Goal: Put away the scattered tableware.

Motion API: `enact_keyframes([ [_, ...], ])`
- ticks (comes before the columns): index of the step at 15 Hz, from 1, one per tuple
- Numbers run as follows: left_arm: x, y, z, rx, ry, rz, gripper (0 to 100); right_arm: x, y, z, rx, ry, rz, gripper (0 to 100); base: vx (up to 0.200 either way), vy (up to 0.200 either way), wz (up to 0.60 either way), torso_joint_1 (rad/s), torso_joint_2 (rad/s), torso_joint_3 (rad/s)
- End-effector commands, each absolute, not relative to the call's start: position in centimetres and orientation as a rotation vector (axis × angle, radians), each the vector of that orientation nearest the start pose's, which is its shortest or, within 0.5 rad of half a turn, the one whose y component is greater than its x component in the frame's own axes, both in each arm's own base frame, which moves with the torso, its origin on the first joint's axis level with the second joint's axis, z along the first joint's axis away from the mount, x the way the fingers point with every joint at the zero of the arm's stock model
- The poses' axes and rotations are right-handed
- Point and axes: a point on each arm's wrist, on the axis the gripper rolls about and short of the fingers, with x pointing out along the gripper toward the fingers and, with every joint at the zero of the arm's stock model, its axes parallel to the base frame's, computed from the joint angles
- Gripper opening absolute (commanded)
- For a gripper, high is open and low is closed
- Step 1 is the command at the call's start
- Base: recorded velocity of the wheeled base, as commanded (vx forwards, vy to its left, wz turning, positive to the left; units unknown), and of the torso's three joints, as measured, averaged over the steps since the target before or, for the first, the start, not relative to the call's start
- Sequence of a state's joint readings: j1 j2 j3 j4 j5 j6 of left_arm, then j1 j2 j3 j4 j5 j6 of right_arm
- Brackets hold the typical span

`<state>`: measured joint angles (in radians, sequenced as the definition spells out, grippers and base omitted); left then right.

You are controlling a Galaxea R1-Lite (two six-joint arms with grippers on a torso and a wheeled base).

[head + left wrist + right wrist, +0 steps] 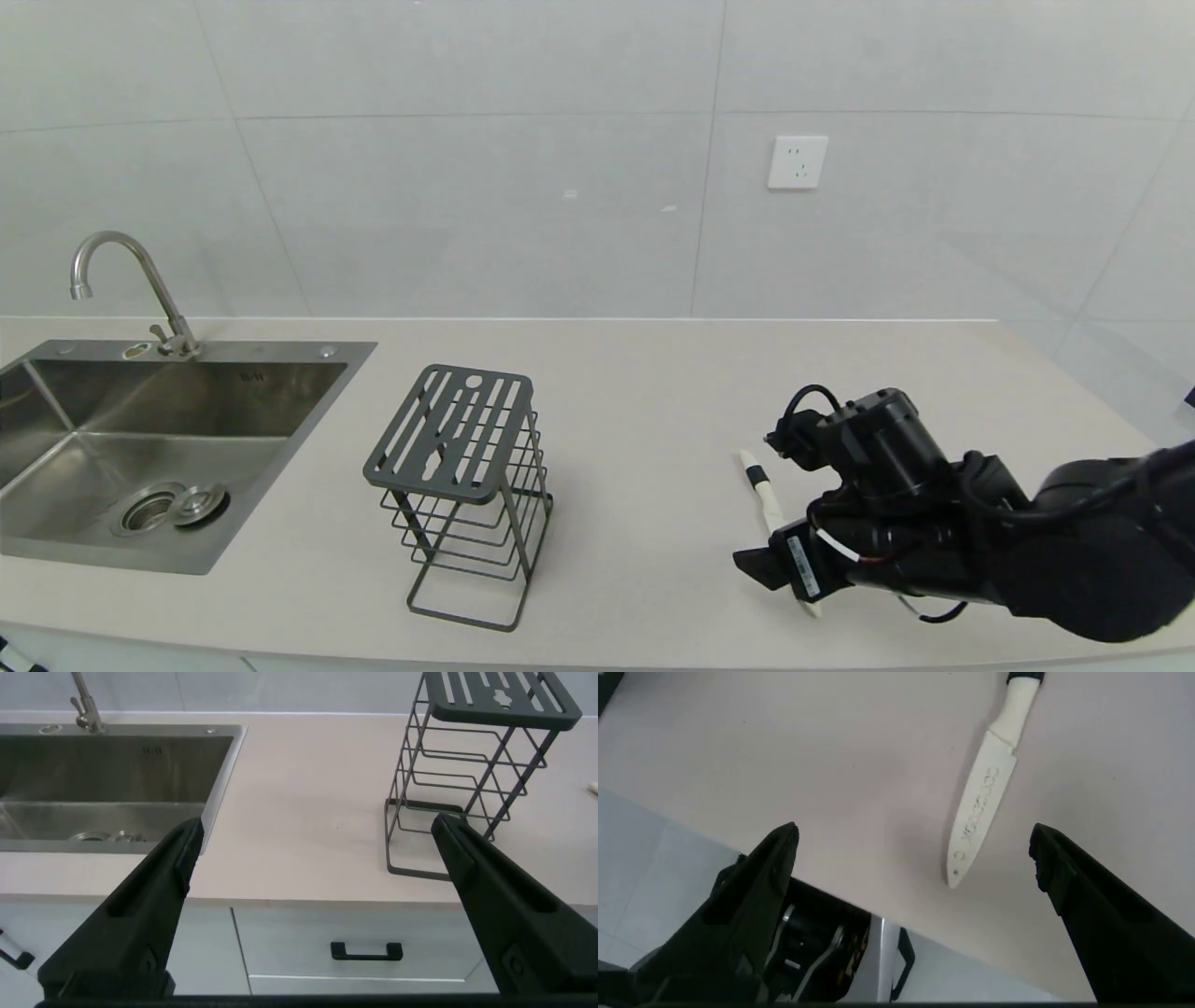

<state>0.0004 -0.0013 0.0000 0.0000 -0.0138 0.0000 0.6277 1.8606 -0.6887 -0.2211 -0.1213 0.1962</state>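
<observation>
The white knife (985, 803) lay flat on the counter (653, 392), well right of the wire rack (462, 485), beneath my right gripper (915, 887), which gaped wide, while my left gripper (313, 915) hung equally wide off the counter's near edge.

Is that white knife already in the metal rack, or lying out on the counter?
Out. The knife lies flat on the counter, off to the right of the rack, with the open right gripper over it.

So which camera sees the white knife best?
The right wrist view: the white knife lies close and unblocked on the counter. The head view has it partly behind the right arm; the left wrist view catches perhaps a sliver.
</observation>
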Motion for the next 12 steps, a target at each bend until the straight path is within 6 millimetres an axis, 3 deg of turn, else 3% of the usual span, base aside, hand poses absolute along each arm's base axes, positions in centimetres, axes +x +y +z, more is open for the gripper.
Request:
enact_keyframes([
  [1,-2.3,0.0,7.5,0.0,0.0,-0.014,100,24.7,17.3,5.0,-0.197,0.976,0.337,100,0.0,0.0,0.0,0.0,0.0,0.0],
  [6,-2.3,0.0,7.6,0.003,-0.002,-0.012,100,26.6,13.8,3.3,-0.15,1.035,0.153,100,0.0,0.0,0.0,0.0,0.0,0.0],
  [10,-2.3,0.0,7.6,0.003,-0.002,-0.011,100,27.4,14.5,2.6,-0.153,1.038,0.158,100,0.0,0.0,0.0,0.0,0.0,0.0],
  [12,-2.3,0.0,7.6,0.003,-0.002,-0.011,100,30.2,16.1,2.1,-0.146,0.992,0.159,100,0.0,0.0,0.0,0.0,0.0,0.0],
])
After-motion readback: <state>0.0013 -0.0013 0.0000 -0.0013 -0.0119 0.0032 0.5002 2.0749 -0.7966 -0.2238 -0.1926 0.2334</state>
